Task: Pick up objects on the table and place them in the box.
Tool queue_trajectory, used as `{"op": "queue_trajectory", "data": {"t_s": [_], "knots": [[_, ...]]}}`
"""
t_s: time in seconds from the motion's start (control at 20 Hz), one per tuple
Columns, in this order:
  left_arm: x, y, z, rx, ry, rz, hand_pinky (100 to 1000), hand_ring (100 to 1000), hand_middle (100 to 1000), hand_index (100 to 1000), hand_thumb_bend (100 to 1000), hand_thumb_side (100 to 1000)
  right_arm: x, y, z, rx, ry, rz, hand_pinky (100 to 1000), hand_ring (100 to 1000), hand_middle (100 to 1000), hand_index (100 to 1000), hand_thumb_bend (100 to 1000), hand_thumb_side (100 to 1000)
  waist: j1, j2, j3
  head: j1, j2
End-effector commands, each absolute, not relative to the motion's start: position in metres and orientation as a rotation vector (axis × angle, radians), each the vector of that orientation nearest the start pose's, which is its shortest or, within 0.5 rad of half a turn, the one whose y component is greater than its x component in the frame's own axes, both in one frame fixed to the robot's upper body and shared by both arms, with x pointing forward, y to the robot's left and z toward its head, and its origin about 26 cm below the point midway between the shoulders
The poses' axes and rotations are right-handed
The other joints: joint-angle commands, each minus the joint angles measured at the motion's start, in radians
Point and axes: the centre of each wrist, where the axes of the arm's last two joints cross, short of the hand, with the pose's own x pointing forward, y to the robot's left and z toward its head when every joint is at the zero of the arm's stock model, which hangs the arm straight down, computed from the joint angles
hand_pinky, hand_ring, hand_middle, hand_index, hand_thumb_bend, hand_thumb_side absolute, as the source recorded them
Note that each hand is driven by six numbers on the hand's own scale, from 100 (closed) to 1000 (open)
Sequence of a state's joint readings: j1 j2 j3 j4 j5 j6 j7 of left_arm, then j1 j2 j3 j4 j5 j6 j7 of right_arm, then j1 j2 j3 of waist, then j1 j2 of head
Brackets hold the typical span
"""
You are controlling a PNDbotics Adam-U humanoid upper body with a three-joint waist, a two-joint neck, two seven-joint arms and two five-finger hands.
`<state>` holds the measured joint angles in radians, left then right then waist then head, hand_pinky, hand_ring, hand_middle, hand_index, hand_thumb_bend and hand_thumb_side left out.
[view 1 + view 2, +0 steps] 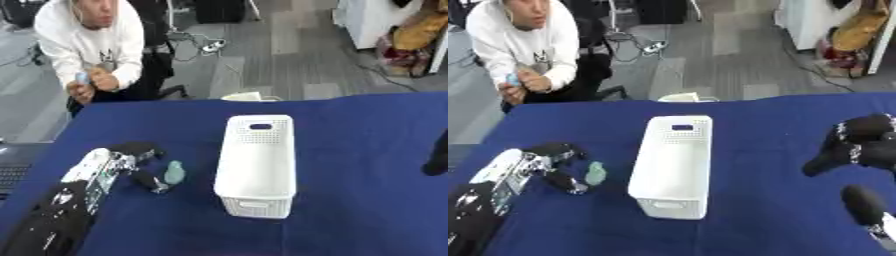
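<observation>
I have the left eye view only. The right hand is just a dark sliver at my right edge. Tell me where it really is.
Observer: The right eye view shows more of the right hand. It is over the blue table, to the right of the white box and level with the box's middle.
Operator: Give me its clearance from the box.
Observer: They do not touch. A wide strip of bare blue cloth lies between them.
Operator: Report anything else on that side.
Observer: A dark rounded part shows below the hand, near the lower right corner. I cannot tell what it is.
</observation>
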<state>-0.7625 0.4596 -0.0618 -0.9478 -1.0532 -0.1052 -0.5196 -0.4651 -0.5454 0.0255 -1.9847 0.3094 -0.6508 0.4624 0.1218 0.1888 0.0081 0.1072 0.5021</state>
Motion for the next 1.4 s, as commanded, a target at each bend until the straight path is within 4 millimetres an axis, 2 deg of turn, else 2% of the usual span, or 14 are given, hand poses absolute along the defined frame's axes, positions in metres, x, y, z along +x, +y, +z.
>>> {"op": "queue_trajectory", "data": {"t_s": [0.05, 0.6, 0.9, 1.15, 1.35, 1.4], "knots": [[0.457, 0.331, 0.146, 0.882, -1.022, -1.459, 579, 708, 847, 932, 1000, 531, 0.305, -0.269, 0.273, 0.478, 2.463, -1.826, 125, 432, 436, 639, 100, 1000, -0.004, -0.021, -0.001, 0.005, -0.003], [0.462, 0.321, 0.144, 0.881, -1.151, -1.410, 537, 667, 826, 903, 966, 499, 0.305, -0.269, 0.273, 0.475, 2.464, -1.823, 124, 432, 435, 638, 100, 1000, -0.004, -0.021, -0.004, 0.008, 0.000], [0.464, 0.317, 0.140, 0.881, -1.157, -1.410, 508, 646, 815, 889, 954, 477, 0.305, -0.268, 0.274, 0.474, 2.465, -1.818, 124, 431, 435, 637, 100, 1000, -0.005, -0.021, -0.008, 0.013, 0.001], [0.465, 0.318, 0.139, 0.898, -1.130, -1.411, 405, 578, 770, 843, 869, 404, 0.305, -0.268, 0.274, 0.473, 2.465, -1.819, 124, 431, 435, 637, 100, 1000, -0.004, -0.021, -0.008, 0.017, 0.002], [0.465, 0.319, 0.141, 0.916, -1.123, -1.405, 319, 515, 717, 789, 747, 391, 0.305, -0.268, 0.274, 0.472, 2.464, -1.823, 123, 431, 436, 636, 100, 1000, -0.004, -0.021, -0.007, 0.018, 0.003], [0.465, 0.319, 0.141, 0.919, -1.126, -1.402, 301, 502, 702, 776, 693, 405, 0.305, -0.268, 0.274, 0.472, 2.464, -1.824, 123, 431, 436, 636, 100, 1000, -0.005, -0.021, -0.006, 0.019, 0.004]]}}
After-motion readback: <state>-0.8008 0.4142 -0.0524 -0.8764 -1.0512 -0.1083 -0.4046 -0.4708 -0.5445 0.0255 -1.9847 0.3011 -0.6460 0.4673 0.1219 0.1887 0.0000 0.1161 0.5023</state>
